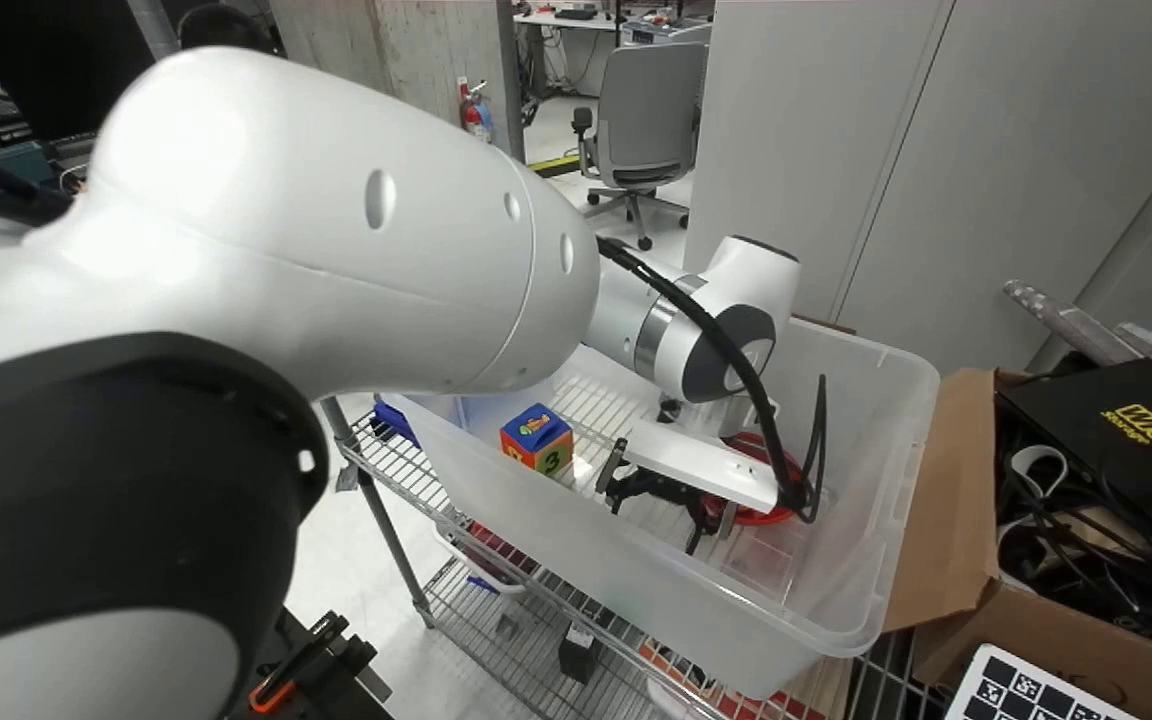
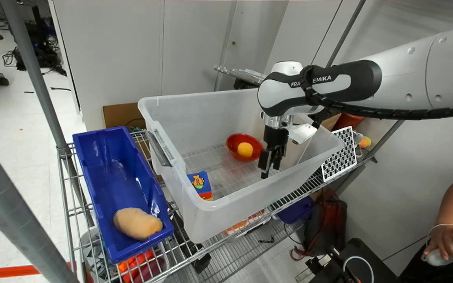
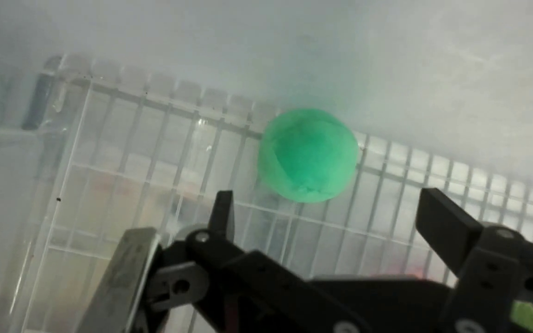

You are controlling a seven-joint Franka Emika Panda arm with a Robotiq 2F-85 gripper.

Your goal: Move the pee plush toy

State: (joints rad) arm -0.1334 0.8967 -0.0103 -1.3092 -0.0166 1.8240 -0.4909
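"Blue plastic tray [image 2: 108, 169] leftmost in an exterior view, well apart from the jaws, with a tan plush-looking lump [image 2: 137, 224] lying in it. Is that our toy?"

"I doubt it. Carry on rightward."

"Inside the clear bin [image 2: 210, 118], a toy block [image 2: 200, 184], left of the jaws and apart from them, then a red bowl [image 2: 232, 147] holding a yellow ball [image 2: 245, 149], nearer the jaws. I can't find anything pea-like there."

"Try the wrist view, left to right again. One finger [image 3: 222, 215], then a round green toy [image 3: 308, 156] on the bin floor, just ahead of the gap, then the opposite finger [image 3: 449, 226]. That green one I'd guess is the plush, meant as a pea."

"Does the gripper [image 3: 329, 210] have it?"

"No. The jaws are spread wide with nothing pinched between them."

"So how far along are we?"

"The reach looks mostly done, in my judgement. Lining up, closing on it, lifting, carrying and setting down are all left. Where it should go, the task doesn't say."
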